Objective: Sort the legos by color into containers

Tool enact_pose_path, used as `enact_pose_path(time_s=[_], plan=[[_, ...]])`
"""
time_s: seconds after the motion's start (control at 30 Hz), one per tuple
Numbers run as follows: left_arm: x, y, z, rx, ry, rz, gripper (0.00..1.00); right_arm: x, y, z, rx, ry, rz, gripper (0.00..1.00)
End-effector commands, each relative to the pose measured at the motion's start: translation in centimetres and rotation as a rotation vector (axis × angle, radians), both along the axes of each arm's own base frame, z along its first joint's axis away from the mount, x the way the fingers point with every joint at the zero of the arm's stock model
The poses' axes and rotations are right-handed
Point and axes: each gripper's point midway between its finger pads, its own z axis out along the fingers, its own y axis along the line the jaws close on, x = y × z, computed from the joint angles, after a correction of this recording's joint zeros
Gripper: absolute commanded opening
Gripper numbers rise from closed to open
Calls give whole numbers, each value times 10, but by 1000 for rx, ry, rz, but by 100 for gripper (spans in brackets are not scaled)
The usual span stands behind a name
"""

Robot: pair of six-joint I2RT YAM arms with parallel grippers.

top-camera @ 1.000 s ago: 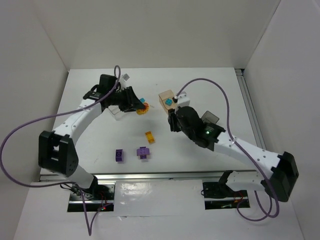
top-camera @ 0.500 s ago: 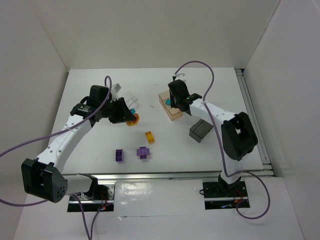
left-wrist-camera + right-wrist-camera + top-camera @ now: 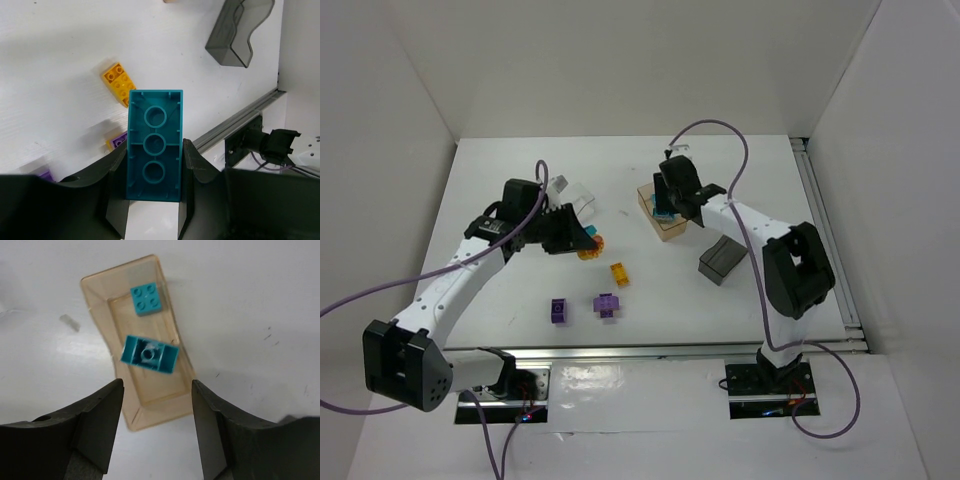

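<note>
My left gripper (image 3: 582, 237) is shut on a teal lego (image 3: 155, 145) and holds it above the table, just in front of the clear box (image 3: 578, 203). An orange lego (image 3: 590, 249) is held at its tip too. An orange-yellow lego (image 3: 618, 273) (image 3: 119, 84) and two purple legos (image 3: 559, 310) (image 3: 607, 303) lie on the table in front. My right gripper (image 3: 667, 200) (image 3: 157, 390) is open and empty above the tan-orange box (image 3: 665, 226) (image 3: 172, 397), which holds two teal legos (image 3: 146, 299) (image 3: 149, 354). The dark grey box (image 3: 722, 260) (image 3: 239, 32) stands to the right.
White walls close in the table on the left, back and right. A metal rail (image 3: 825, 240) runs along the right edge. Purple cables loop over both arms. The table's front edge and rail (image 3: 235, 120) show in the left wrist view.
My right gripper has swung back from mid-table to above the tan-orange box and is still moving. My left gripper has shifted slightly left and nearer with the teal lego.
</note>
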Motion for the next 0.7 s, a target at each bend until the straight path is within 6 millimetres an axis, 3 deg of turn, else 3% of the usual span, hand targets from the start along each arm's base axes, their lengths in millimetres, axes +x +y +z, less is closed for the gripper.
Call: enact_pose_path(time_s=[0.0,0.03,0.07,0.1,0.17,0.2,0.27,0.33,0.37,0.4,0.67], plan=[[4,-15,14,-75,-68,-70,0,-27,14,68,166,-112,67,63],[4,-22,22,-110,-102,-113,0,-39,18,73,225,-109,89,59],[-1,-28,20,-148,-103,-153,0,-55,39,86,325,-118,194,55],[-11,-38,31,-231,-100,-212,0,-87,43,89,393,-117,247,49],[-13,-47,36,-311,-150,-270,0,-115,63,107,529,-173,365,45],[-17,-50,42,-343,-167,-299,0,-146,68,104,588,-146,459,45],[-29,-57,51,-413,-180,-384,0,-172,81,113,675,-148,528,51],[-41,-63,61,-499,-236,-493,0,-197,81,114,767,-134,548,63],[-47,-65,66,-522,-241,-512,0,-204,85,128,824,-191,583,66],[-48,-65,71,-524,-285,-523,0,-214,84,119,850,-172,607,72],[-49,-68,91,-521,-370,-573,0,-239,96,137,958,-138,747,82]])
